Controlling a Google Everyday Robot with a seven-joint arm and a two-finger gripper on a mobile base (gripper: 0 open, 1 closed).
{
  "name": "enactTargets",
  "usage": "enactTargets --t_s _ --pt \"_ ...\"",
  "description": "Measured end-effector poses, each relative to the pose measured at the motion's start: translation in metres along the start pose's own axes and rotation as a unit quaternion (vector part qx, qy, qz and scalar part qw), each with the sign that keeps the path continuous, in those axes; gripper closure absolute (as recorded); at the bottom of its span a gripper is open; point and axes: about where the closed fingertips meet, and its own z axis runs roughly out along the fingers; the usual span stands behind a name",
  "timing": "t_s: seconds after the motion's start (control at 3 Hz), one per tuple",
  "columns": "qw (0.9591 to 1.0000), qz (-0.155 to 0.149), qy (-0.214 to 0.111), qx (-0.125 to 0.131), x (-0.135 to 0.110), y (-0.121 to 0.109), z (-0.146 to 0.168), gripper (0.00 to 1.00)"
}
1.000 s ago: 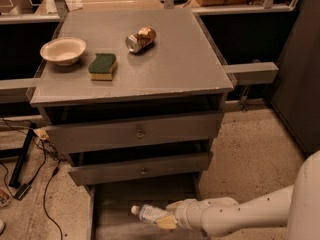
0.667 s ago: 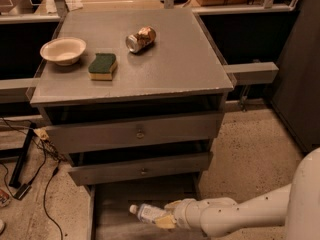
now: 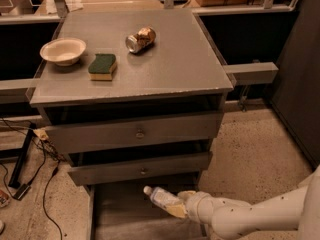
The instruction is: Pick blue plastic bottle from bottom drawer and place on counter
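Observation:
The blue plastic bottle (image 3: pixel 161 198), pale with a white cap, lies tilted over the open bottom drawer (image 3: pixel 120 211), cap pointing up-left. My gripper (image 3: pixel 176 208) reaches in from the lower right and is shut on the bottle's base end. The white arm trails off to the right edge. Above, the grey counter (image 3: pixel 170 59) tops the cabinet; the gripper is well below it, in front of the drawer stack.
On the counter sit a white bowl (image 3: pixel 63 50), a green-and-yellow sponge (image 3: pixel 102 66) and a crushed gold-and-silver can (image 3: pixel 140 39). Two upper drawers with round knobs (image 3: pixel 140 133) overhang the bottom drawer. Cables (image 3: pixel 30 169) lie on the floor at left.
The bottle and gripper have risen and shifted slightly right, up from the drawer floor toward the middle drawer's front. Nothing on the counter moved.

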Motion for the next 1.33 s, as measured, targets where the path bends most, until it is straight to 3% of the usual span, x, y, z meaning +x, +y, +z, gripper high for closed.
enactTargets --t_s 0.33,1.0,1.33 --pt "0.9983 0.009 -0.034 0.045 -0.016 -0.018 -0.036 1.00" --pt "0.9976 0.008 -0.046 0.051 -0.030 -0.020 -0.047 1.00" --pt "0.9966 0.008 -0.051 0.065 -0.040 -0.027 -0.074 1.00"
